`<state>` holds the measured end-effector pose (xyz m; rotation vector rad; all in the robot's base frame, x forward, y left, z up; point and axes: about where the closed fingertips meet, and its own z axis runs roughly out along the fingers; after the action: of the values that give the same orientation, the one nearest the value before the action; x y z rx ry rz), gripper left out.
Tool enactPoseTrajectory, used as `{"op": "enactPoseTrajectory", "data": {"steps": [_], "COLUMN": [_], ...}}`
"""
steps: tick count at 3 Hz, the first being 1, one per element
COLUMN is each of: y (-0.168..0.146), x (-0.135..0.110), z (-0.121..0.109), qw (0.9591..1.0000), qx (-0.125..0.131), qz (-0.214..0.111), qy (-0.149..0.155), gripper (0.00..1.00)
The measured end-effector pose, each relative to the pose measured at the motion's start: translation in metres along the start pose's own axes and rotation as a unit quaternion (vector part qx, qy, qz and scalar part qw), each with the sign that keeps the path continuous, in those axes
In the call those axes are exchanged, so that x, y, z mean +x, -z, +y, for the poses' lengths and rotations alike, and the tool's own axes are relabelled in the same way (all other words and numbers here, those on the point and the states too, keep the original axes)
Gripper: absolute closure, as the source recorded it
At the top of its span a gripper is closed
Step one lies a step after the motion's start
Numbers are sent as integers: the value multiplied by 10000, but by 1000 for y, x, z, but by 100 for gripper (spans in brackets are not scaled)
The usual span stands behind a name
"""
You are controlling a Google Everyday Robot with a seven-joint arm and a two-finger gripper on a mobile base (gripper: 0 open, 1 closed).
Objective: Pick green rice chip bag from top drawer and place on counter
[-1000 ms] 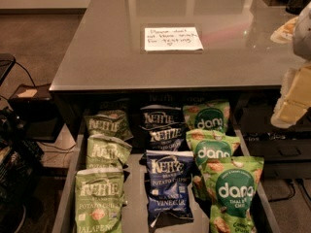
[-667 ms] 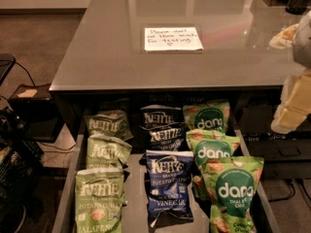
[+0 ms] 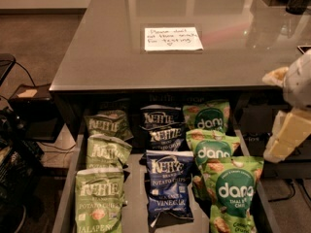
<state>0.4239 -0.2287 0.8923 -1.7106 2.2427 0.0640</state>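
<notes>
Gripper (image 3: pixel 287 135), open, just right of top drawer (image 3: pixel 65 198), apart from green rice chip bag (image 3: pixel 235 193).

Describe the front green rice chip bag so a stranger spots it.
Below the grey counter, the open top drawer holds three rows of bags. Take the right row, nearest the pincer at the right edge. Its front one, the green rice chip bag, is light green with white "dang" lettering, not "Kettle".
</notes>
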Motion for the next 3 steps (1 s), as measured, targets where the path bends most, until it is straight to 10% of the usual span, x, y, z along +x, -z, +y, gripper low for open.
{"op": "enactPoseTrajectory", "data": {"steps": [3], "y": [-93], "x": [55], "z": [17], "qw": [9955], "qx": [-791], "qz": [219], "qy": [-474], "gripper": [0]}}
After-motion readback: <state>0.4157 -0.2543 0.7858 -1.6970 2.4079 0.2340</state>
